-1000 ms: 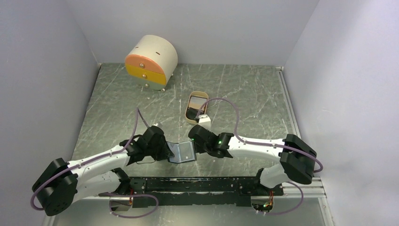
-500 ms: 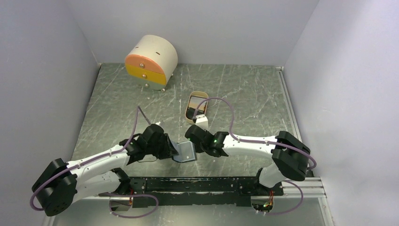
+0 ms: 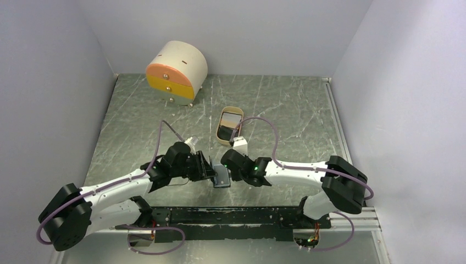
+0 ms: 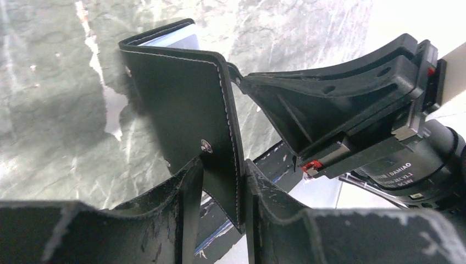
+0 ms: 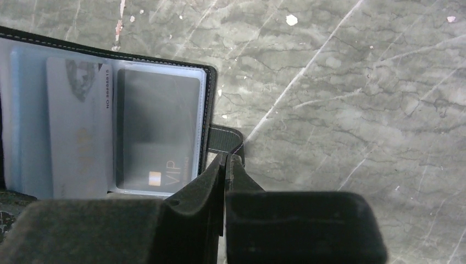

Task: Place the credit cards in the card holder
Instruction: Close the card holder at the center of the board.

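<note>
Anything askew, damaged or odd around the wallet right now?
Nothing damaged or spilled. The black folding card holder stands half-folded on edge, not flat: cover between the fingers of the left gripper, right gripper pinching its snap tab. A grey card and a black VIP card sit straight in its sleeves.

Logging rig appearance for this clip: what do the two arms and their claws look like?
Both the left arm and right arm have white links, bulky black joints and a looping purple cable. A green light glows on the right one. The left claw and right claw are black and scuffed; a motor reads DAMIAO.
</note>
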You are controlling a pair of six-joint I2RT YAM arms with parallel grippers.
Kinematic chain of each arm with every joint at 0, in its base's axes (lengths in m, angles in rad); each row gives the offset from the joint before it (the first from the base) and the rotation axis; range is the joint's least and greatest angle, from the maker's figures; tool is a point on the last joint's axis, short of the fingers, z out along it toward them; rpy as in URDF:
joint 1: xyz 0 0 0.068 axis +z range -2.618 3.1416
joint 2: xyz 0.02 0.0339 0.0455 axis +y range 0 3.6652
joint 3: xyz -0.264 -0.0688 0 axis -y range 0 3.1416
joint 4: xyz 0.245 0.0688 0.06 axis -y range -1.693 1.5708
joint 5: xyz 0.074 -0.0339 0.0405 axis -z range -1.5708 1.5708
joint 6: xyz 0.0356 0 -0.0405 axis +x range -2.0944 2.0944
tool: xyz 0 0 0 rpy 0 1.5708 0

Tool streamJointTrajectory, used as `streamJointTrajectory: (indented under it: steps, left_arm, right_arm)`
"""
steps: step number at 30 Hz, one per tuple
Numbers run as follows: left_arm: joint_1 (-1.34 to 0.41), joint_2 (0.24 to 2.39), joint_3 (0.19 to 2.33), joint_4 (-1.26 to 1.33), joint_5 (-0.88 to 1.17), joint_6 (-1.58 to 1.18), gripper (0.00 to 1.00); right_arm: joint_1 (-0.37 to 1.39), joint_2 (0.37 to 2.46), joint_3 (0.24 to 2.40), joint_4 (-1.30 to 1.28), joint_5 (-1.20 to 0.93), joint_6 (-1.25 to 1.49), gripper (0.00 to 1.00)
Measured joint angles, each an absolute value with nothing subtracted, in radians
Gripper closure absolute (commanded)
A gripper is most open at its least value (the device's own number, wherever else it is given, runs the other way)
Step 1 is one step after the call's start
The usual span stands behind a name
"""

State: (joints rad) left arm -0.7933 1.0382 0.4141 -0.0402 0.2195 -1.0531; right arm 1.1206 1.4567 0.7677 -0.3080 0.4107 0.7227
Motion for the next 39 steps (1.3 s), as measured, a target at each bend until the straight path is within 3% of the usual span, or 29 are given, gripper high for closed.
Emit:
streamJointTrajectory:
  steps: [6,9,13,18,23,25,32,39]
  left_arm:
    - [-0.793,1.122,0.411,0.061,0.275,-1.029,0.58]
    - [-0.793,1.158,0.409,0.082,0.289,-1.028,0.48]
    - [-0.793,1.165,0.407,0.108,0.299,-1.021,0.45]
    - [-0.793,1.168,0.407,0.137,0.309,-1.005,0.51]
    - [-0.793,1.169,0.407,0.145,0.310,-0.994,0.49]
    - [-0.793,1.169,0.411,0.137,0.307,-0.990,0.49]
    - [-0.793,1.169,0.452,0.080,0.246,-0.972,0.57]
    - [-0.789,1.169,0.501,-0.001,0.170,-0.948,0.67]
  right_arm:
    - [1.118,1.428,0.740,-0.295,0.411,0.726,0.92]
    - [1.115,1.417,0.729,-0.288,0.411,0.725,0.91]
    - [1.113,1.393,0.710,-0.279,0.411,0.725,0.91]
    - [1.109,1.382,0.696,-0.266,0.408,0.725,0.91]
    - [1.108,1.377,0.692,-0.258,0.407,0.730,0.75]
    - [1.108,1.365,0.688,-0.258,0.407,0.732,0.74]
    - [1.107,1.322,0.676,-0.258,0.407,0.732,0.87]
    - [1.105,1.322,0.665,-0.251,0.404,0.728,0.90]
